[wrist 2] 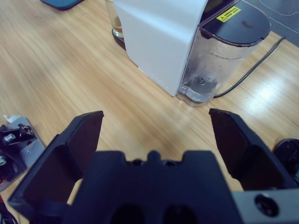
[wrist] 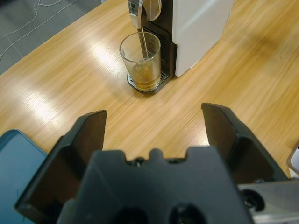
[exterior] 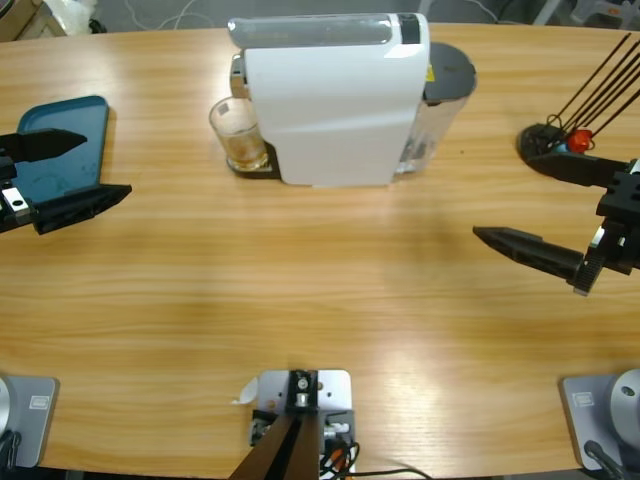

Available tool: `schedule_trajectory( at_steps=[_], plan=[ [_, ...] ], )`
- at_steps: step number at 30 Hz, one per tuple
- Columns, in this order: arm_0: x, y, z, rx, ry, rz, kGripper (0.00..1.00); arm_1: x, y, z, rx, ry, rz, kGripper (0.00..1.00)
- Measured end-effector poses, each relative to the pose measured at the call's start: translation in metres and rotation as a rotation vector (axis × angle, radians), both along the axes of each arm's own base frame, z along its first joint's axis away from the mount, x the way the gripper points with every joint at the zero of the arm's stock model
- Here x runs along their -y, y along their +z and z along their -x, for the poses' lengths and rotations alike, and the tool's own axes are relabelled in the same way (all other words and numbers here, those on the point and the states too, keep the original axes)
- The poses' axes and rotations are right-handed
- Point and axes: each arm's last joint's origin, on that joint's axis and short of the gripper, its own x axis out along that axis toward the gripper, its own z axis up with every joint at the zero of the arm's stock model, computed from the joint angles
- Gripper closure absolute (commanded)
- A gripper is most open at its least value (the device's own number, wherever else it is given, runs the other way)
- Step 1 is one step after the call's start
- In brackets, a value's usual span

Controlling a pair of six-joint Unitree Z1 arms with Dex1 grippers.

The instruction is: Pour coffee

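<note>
**Brewing in progress, both arms parked wide**

Biggest item first: the white coffee machine (exterior: 335, 100) sits at the back middle of the table (exterior: 300, 290). Its long axis runs across the table, spout end toward my left arm's side, clear water tank (wrist 2: 210, 70) at the other end with a yellow sticker on its lid.

The teal tray (exterior: 60, 150) lies at the left edge, under my left gripper (exterior: 85, 170).

The glass (wrist: 140, 60) stands upright on the drip plate under the spout, touching the machine's front. A thin stream is falling into it and it looks about a quarter full of amber liquid.

My left gripper has its jaws spread, nothing between them, aimed at the glass but well apart. My right gripper (exterior: 530, 215) is also spread and empty, facing the tank end.

I judge the fill step is running. Next I'd wait for the flow to stop, then bring the left gripper in level around the glass.
</note>
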Motion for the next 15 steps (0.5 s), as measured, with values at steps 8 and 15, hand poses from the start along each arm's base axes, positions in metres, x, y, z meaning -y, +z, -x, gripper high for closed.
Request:
schedule_trajectory(
  at_steps=[8, 15],
  plan=[
    [0.008, -0.003, -0.005, -0.032, -0.047, 0.026, 0.087, 0.000, 0.000, 0.000, -0.001, 0.000, -0.001, 0.000],
    [0.013, -0.005, -0.021, -0.063, -0.081, 0.086, 0.013, 0.000, 0.000, 0.000, -0.002, -0.002, -0.002, 0.000]
  ],
)
